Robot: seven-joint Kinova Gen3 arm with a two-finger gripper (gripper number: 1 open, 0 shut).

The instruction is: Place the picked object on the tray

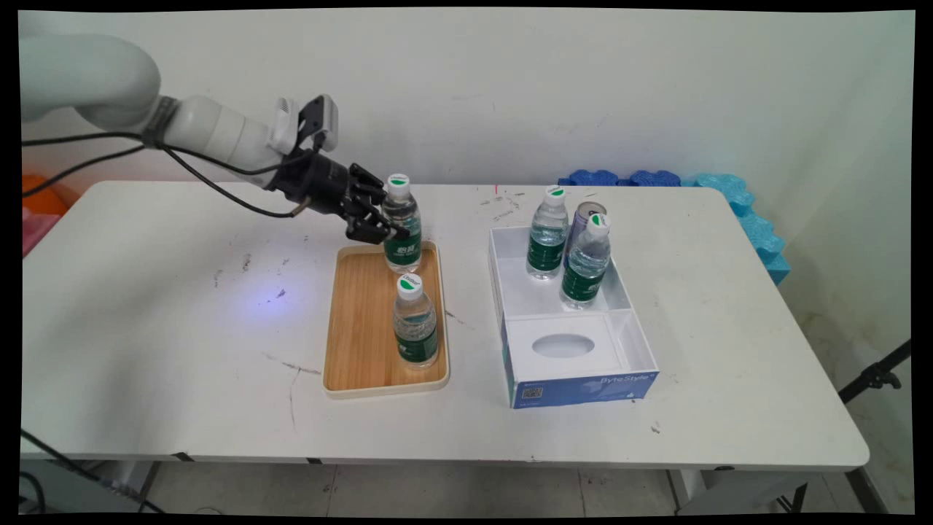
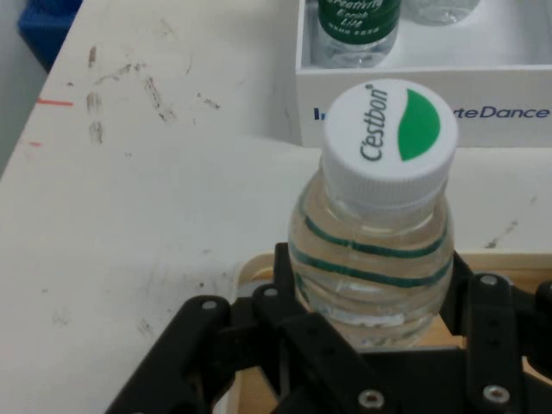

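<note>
Hand view: hand (image 2: pixel 371 297) clenched on far water bottle (image 2: pixel 373 250), fingers at body just under shoulder. Stands at far end of wooden tray (image 1: pixel 357 321), mid-table (image 1: pixel 182 328). Judged full, moderately heavy; thin ribbed plastic, yielding, likely slippery. Grip best on labelled waist.

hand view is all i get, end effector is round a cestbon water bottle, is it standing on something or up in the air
Observer: The water bottle in the end effector is upright, and its base looks to rest on the far end of a wooden tray.
Operator: anything else on that tray
Observer: A second water bottle stands upright at the tray's near end, apart from the first.
Operator: the white box ahead, only bottles in it
Observer: No. The white box holds two bottles and a can behind them, all in its far compartment.
</note>
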